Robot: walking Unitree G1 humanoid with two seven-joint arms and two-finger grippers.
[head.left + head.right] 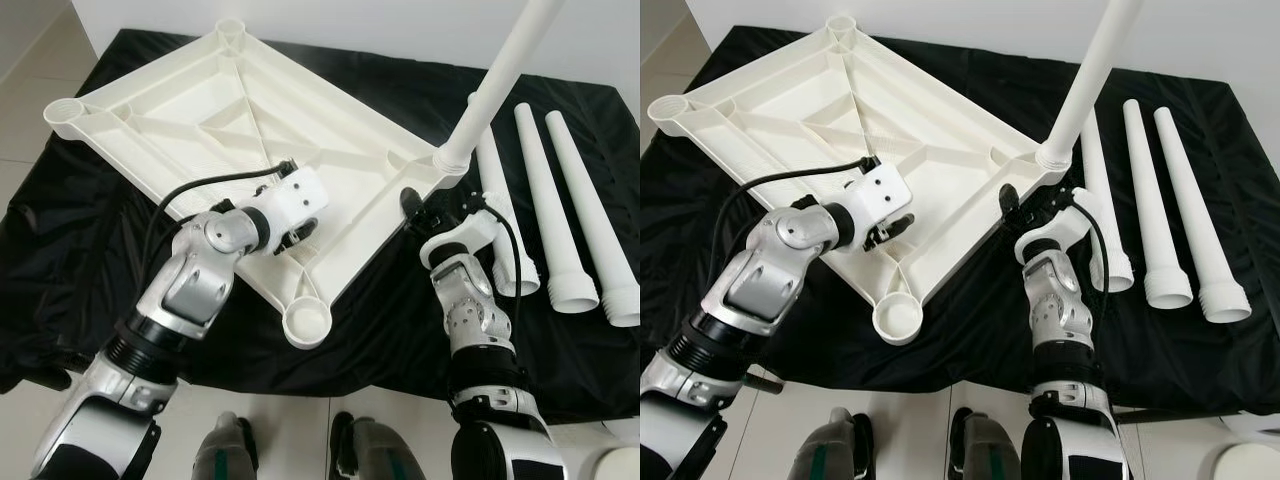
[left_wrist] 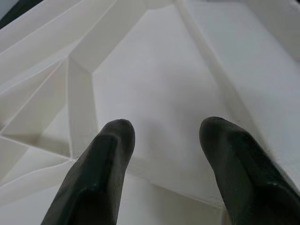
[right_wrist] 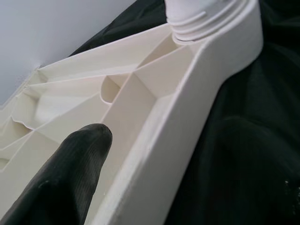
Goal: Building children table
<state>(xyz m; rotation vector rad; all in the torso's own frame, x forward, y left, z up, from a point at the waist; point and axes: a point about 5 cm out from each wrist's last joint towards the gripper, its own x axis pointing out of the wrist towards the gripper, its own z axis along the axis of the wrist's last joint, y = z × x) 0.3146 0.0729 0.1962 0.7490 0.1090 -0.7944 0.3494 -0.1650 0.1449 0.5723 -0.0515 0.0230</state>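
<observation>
The children's table top (image 1: pixel 200 120) lay upside down on a black cloth (image 1: pixel 400 330) spread over a work table, its white plastic underside facing up. It was a rectangular panel with a raised rim, crossed by moulded diagonal and straight ribs, and each corner ended in a round socket. The near corner socket (image 1: pixel 307 322) was an open smooth-walled cup. The plastic looked matte and hard, with crisp edges where the ribs met.

One white leg (image 1: pixel 500 75) stood tilted in the right corner socket (image 1: pixel 450 160), a long tapering tube with a threaded collar at its foot seated in the socket's mouth. Three more legs (image 1: pixel 575 210) lay side by side on the cloth just to the right, wide ends toward the robot, each flaring to a ringed end.

The left claw (image 1: pixel 295 232) rested over the ribbed underside near the middle of the panel, its two rounded black fingers (image 2: pixel 105 159) spread apart with only white plastic between them, grasping nothing. The right claw (image 1: pixel 412 205) sat at the panel's right rim just below the standing leg; one black finger (image 3: pixel 70 173) lay inside the rim against the ribs, and I cannot tell whether this claw was clenched or released.

The cloth was glossy and wrinkled, with pale floor tiles (image 1: pixel 20 110) beyond its edges.
</observation>
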